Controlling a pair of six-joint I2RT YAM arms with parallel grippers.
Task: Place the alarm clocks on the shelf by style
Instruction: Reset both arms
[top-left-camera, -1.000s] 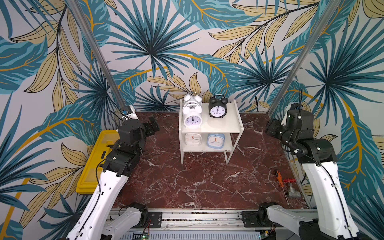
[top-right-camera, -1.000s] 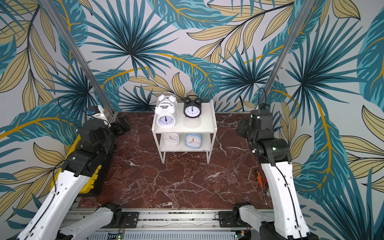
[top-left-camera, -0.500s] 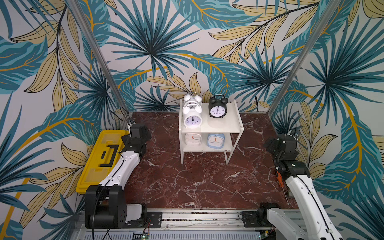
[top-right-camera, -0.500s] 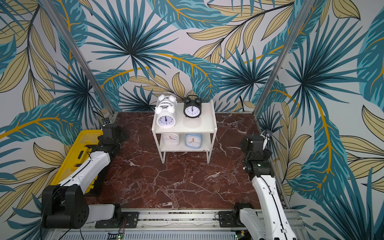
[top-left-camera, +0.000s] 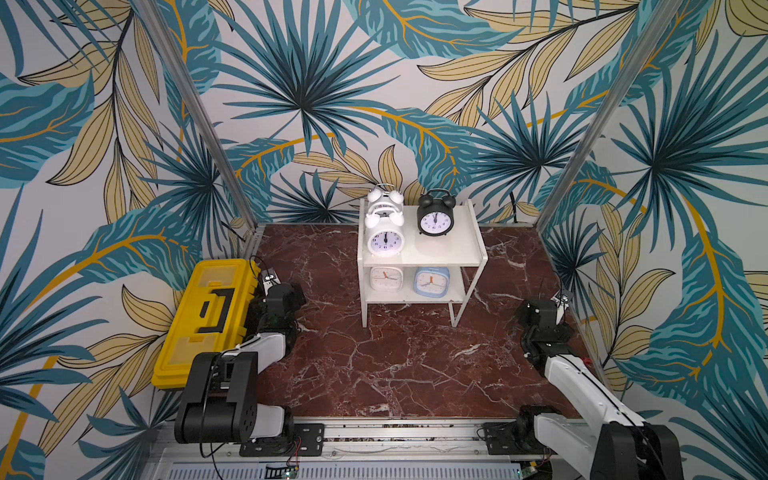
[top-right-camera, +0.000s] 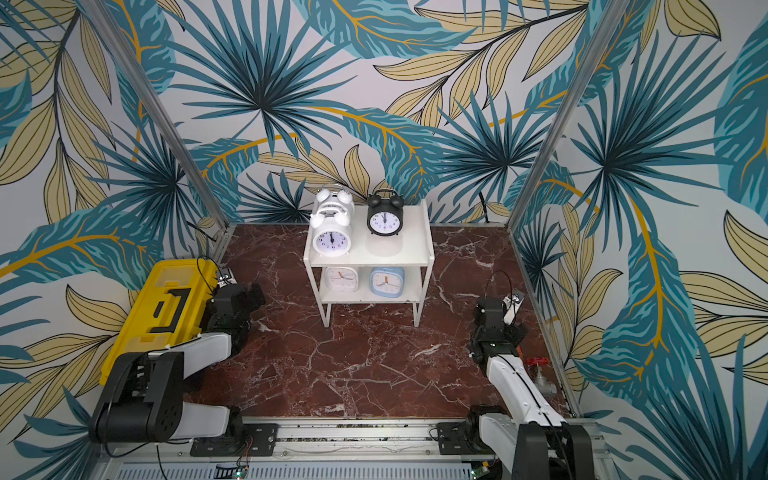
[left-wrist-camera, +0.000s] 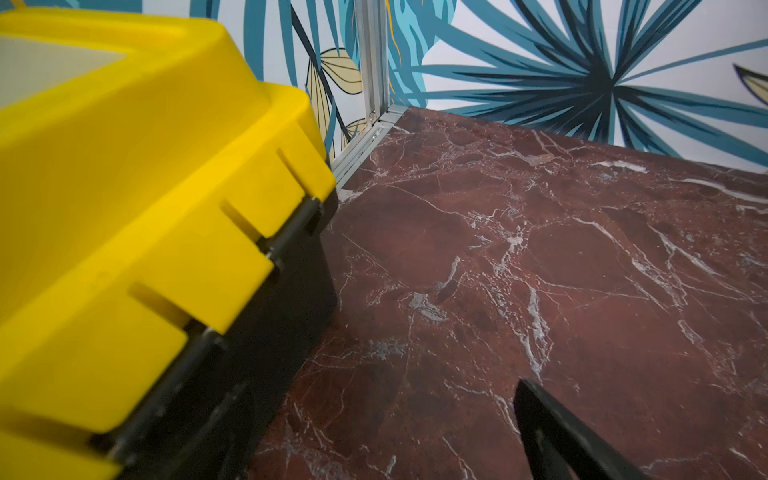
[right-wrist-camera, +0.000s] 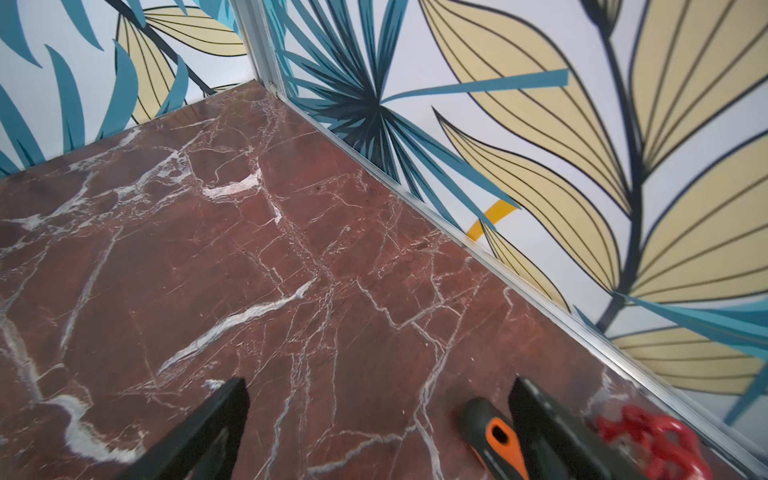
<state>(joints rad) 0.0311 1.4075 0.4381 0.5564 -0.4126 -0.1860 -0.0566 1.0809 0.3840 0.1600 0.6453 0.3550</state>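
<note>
Shelf (top-left-camera: 467, 245): stands at the back of the table (top-left-camera: 395, 365).
Upper tier: front white twin-bell clock (top-left-camera: 385, 240), rear white twin-bell clock (top-left-camera: 388, 200) directly behind it, black twin-bell clock (top-left-camera: 435, 219) alongside.
Lower tier: white square clock (top-left-camera: 386, 278), light-blue square clock (top-left-camera: 432, 281).
Left hand (top-left-camera: 286, 293), right hand (right-wrist-camera: 374, 419): spread wide, empty.

White shelf (top-left-camera: 469, 245). White front bell clock (top-left-camera: 384, 243), white rear bell clock (top-left-camera: 388, 201). Black bell clock (top-left-camera: 435, 218), white dial. White square clock (top-left-camera: 386, 278), orange hands. Light-blue square clock (top-left-camera: 432, 281). Red-brown marble table (top-left-camera: 395, 357), white veins. Yellow toolbox (top-left-camera: 199, 332), black handle, black base. Pale walls (top-left-camera: 291, 83), teal and beige leaf print, mustard stems. Red valve (right-wrist-camera: 656, 440).
</note>
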